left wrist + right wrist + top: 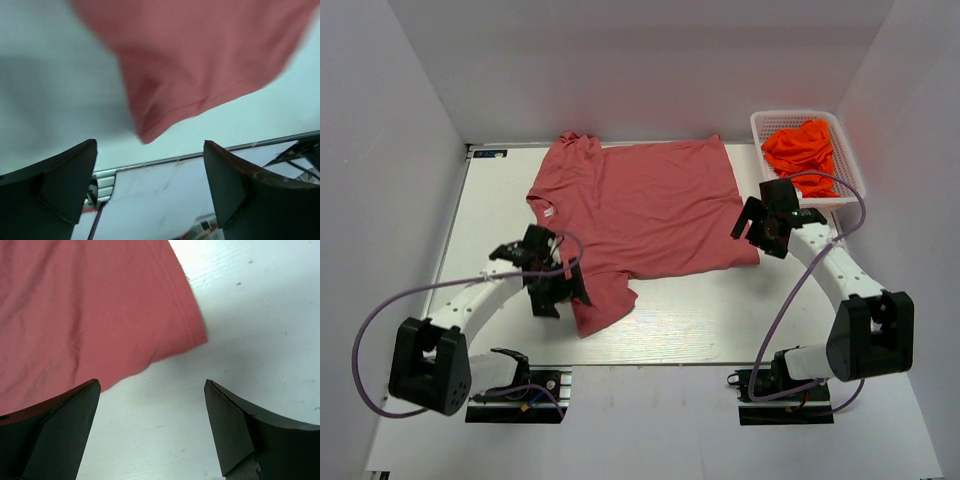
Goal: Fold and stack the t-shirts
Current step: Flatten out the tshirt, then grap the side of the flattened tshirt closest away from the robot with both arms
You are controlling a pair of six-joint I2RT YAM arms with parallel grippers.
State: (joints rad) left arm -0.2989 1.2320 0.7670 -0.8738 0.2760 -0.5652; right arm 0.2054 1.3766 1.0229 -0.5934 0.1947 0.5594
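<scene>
Lying flat, rose-red t-shirt, seemingly soft knit

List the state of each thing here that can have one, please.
Rose-red t-shirt: spread flat on the table, unfolded.
Orange t-shirts: crumpled in the basket, unfolded.
Left claw: open, empty, at the red shirt's edge.
Right claw: open, empty, at the red shirt's edge.

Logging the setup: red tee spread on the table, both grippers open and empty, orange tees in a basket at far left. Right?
No: the top view shows the basket of orange tees at far right. The rest holds: red tee on the table, left gripper and right gripper open, empty.
</scene>
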